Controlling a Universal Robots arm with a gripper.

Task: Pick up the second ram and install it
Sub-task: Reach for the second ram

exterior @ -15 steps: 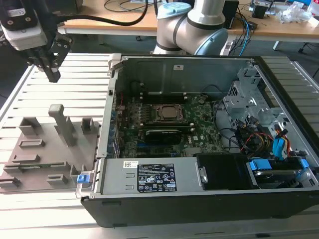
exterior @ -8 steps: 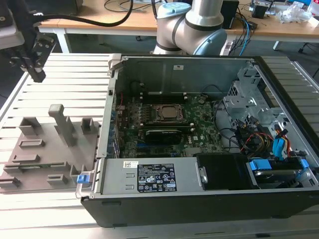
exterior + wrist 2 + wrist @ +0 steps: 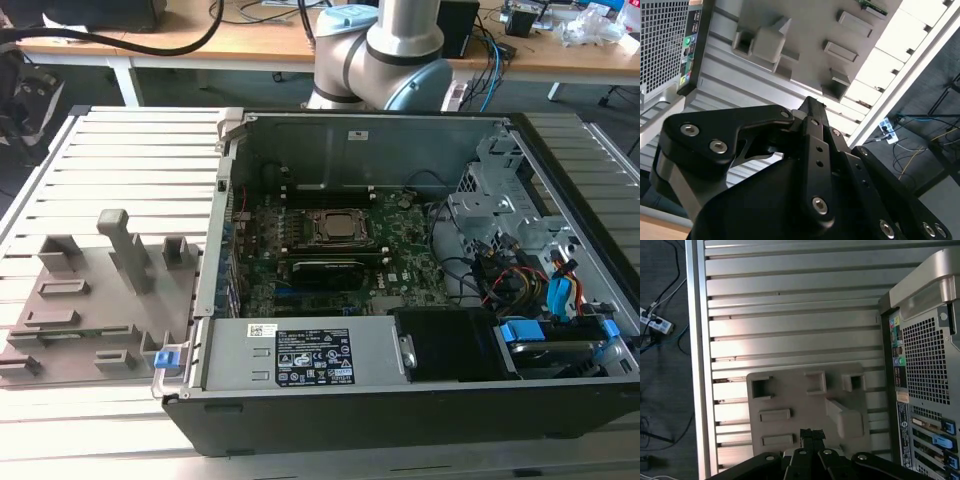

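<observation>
Slatted aluminium worktable (image 3: 130, 150); wooden desk (image 3: 130, 50) stands behind it. Dark floor (image 3: 665, 390) alongside, a white power strip (image 3: 657, 325) lying on it.

The arm (image 3: 400, 40) gets chopped off by the exterior view's top edge. Second wrist view: green ram stick (image 3: 871, 5) is mostly out of frame. First wrist view: the claw (image 3: 811, 433) covers one edge of the grey holder (image 3: 805, 390).
</observation>
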